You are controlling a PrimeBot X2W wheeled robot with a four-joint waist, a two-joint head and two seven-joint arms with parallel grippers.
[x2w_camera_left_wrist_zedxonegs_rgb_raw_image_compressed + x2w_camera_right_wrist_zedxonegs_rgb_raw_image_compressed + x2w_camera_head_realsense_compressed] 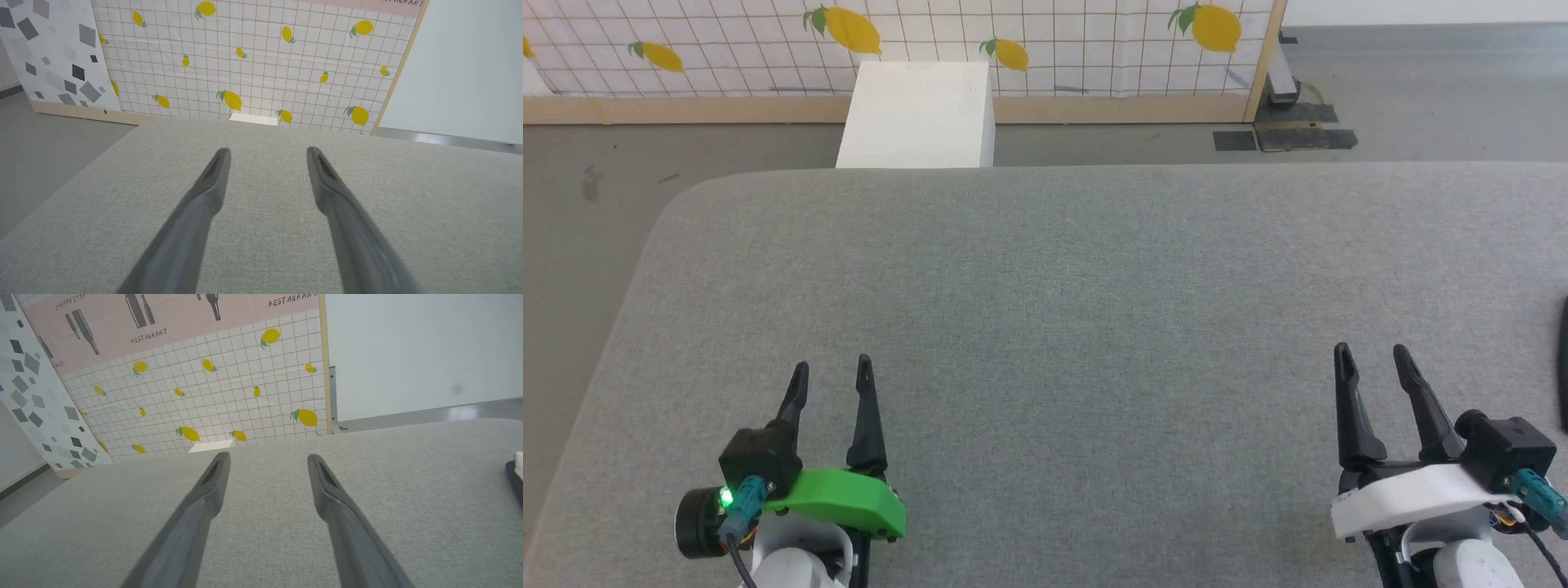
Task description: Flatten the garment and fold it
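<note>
Nearest, left gripper (833, 362) and right gripper (1370, 348) well above the table (1045, 269), both spread wide, holding nothing. Off to the right, only a dark sliver of garment (1564, 359), well apart from the right gripper yet nearer that arm; long axis impossible to tell, no obstacle between. Farthest, a white box (919, 114) and lemon screen (1094, 49).

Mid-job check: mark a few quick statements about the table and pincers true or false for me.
1. The left pincer and right pincer are both open. True.
2. The left pincer grips the garment. False: it is empty.
3. The garment lies spread across the middle of the table. False: a dark-and-white bit, likely the garment, sits at the table's right margin.
4. A white box stands beyond the table's far edge. True.
</note>
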